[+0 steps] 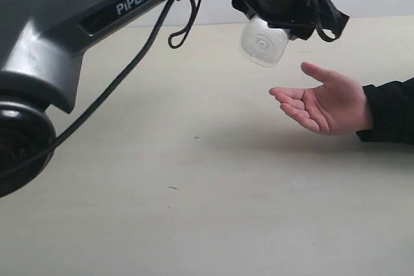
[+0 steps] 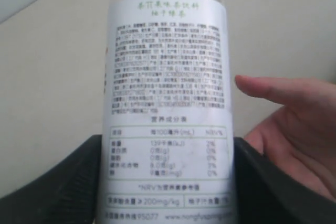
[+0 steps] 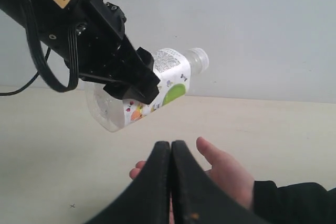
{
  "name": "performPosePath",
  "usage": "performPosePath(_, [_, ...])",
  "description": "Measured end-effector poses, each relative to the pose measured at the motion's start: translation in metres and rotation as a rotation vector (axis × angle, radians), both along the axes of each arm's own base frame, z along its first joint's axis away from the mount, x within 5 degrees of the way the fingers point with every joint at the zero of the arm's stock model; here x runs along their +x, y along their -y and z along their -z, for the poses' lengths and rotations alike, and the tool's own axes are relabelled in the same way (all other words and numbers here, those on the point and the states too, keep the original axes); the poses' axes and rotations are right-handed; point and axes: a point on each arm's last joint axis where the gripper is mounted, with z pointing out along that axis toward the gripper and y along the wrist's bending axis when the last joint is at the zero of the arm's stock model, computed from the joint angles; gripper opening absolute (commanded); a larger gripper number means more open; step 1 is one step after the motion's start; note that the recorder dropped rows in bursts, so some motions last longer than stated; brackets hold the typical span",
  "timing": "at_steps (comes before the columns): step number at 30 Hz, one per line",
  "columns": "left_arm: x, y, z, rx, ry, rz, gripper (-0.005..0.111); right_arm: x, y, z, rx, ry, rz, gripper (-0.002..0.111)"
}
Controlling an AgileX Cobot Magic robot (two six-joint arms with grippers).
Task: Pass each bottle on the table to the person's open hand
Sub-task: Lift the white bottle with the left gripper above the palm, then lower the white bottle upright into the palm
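handing over bottle (image 1: pixel 264 43) pinched in left gripper (image 3: pixel 134 80) | right gripper (image 3: pixel 171 153) pressed together | open hand (image 1: pixel 323 101) at 4 o'clock | lower there, release gently

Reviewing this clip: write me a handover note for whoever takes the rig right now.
Left gripper: shut on the white-labelled bottle, held tilted in the air.
Right gripper: shut, empty.
Person's hand: open, palm up, beside and slightly below the bottle, not touching it.
Table: no other bottle shows in these views.
Done: this bottle is lifted and at the hand.
Left: lower it into the palm and release, then check for bottles out of view.
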Motion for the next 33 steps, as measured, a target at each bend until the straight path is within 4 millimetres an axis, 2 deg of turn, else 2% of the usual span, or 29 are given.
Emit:
performPosePath(7, [-0.036,0.021,-0.012,-0.059,0.022,-0.001,0.000,0.000,0.000,0.000,0.000,0.000,0.000,0.000])
performPosePath(12, [-0.046,0.026,-0.013,-0.112,0.006,-0.056,0.000,0.000,0.000,0.000,0.000,0.000,0.000,0.000])
performPosePath(18, [-0.055,0.032,-0.002,-0.147,-0.026,-0.139,0.000,0.000,0.000,0.000,0.000,0.000,0.000,0.000])
performPosePath(22, [-0.055,0.030,0.013,-0.146,-0.052,-0.221,0.000,0.000,0.000,0.000,0.000,0.000,0.000,0.000])
performPosePath(27, [-0.056,0.027,0.045,-0.091,-0.087,-0.269,0.000,0.000,0.000,0.000,0.000,0.000,0.000,0.000])
performPosePath(33, [-0.056,0.033,0.070,-0.175,-0.087,-0.254,0.000,0.000,0.000,0.000,0.000,0.000,0.000,0.000])
